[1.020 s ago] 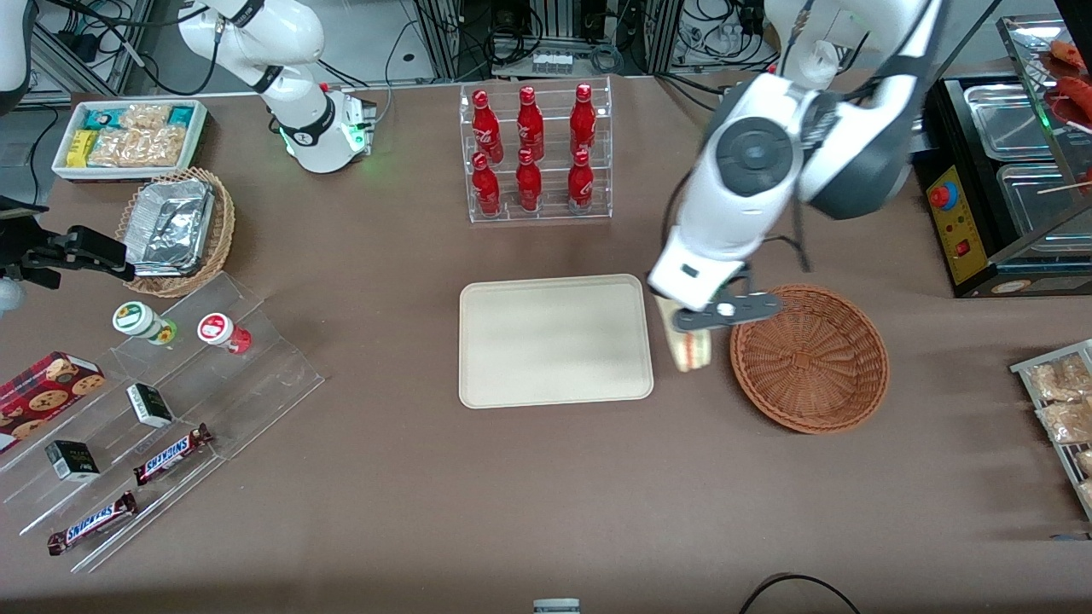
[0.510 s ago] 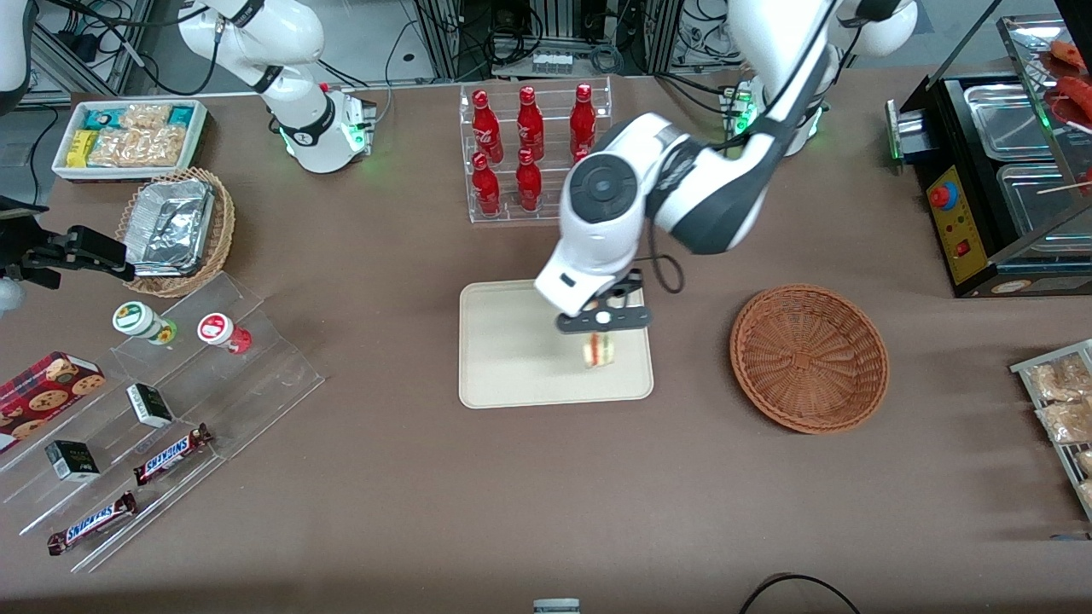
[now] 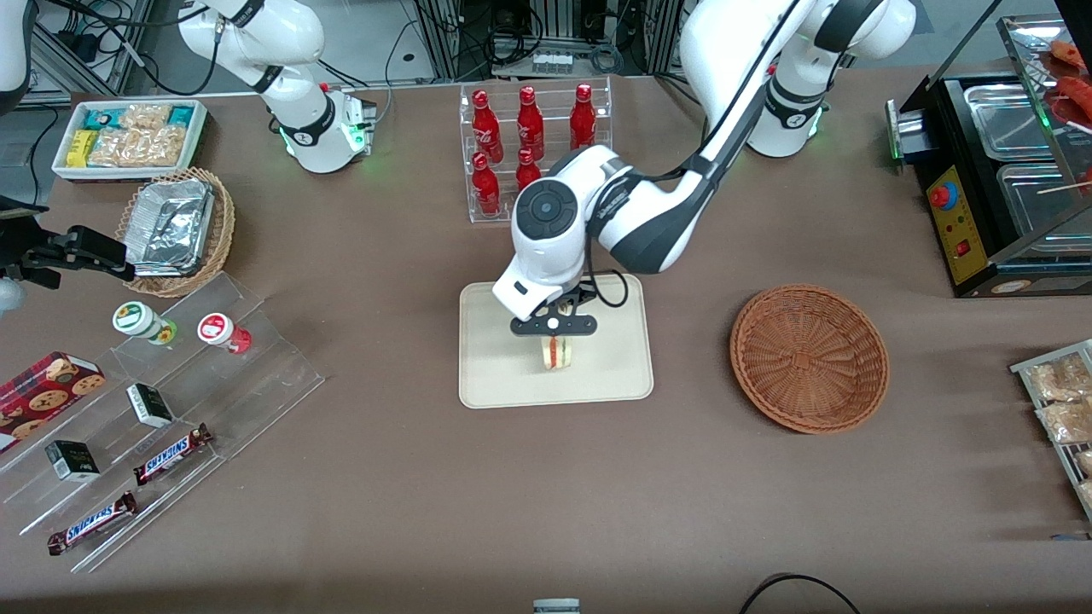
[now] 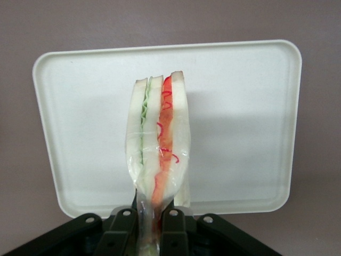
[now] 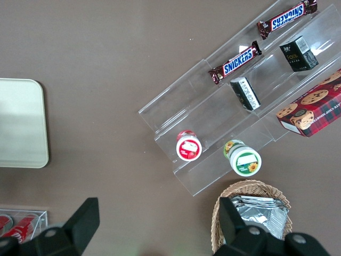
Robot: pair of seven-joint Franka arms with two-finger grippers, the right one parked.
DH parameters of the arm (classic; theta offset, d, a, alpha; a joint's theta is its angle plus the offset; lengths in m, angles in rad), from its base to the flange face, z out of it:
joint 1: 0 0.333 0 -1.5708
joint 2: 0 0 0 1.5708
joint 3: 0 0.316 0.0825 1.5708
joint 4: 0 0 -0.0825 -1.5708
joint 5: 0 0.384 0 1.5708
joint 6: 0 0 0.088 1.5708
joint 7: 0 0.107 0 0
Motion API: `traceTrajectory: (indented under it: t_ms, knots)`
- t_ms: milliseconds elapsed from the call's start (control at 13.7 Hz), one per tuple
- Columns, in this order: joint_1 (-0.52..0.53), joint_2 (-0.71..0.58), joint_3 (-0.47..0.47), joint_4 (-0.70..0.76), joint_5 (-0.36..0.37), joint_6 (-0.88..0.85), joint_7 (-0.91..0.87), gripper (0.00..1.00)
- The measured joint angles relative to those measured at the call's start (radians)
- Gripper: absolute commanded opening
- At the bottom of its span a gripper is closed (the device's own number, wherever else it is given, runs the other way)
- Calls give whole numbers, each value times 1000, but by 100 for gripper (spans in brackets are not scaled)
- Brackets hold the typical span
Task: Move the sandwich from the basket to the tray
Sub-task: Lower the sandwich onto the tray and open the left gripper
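The sandwich, a clear-wrapped wedge with red and green filling, hangs from my gripper over the middle of the cream tray. In the left wrist view the sandwich is pinched at its narrow end between the black fingers, with the gripper shut on it and the tray below. Whether the wedge touches the tray surface I cannot tell. The reddish-brown basket sits on the table beside the tray, toward the working arm's end, with nothing in it.
A clear rack of red bottles stands farther from the front camera than the tray. A clear stepped shelf with snacks lies toward the parked arm's end, next to a lighter wicker basket with foil and a white snack bin.
My gripper has carried the sandwich from beside the basket, across the tray's edge, to over the tray's middle, and it now hangs lower.
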Motion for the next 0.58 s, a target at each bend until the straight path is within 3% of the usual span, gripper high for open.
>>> traceTrajectory:
  t_ms: [583]
  knots:
    - [-36,108,2,2,44,82,-21,0]
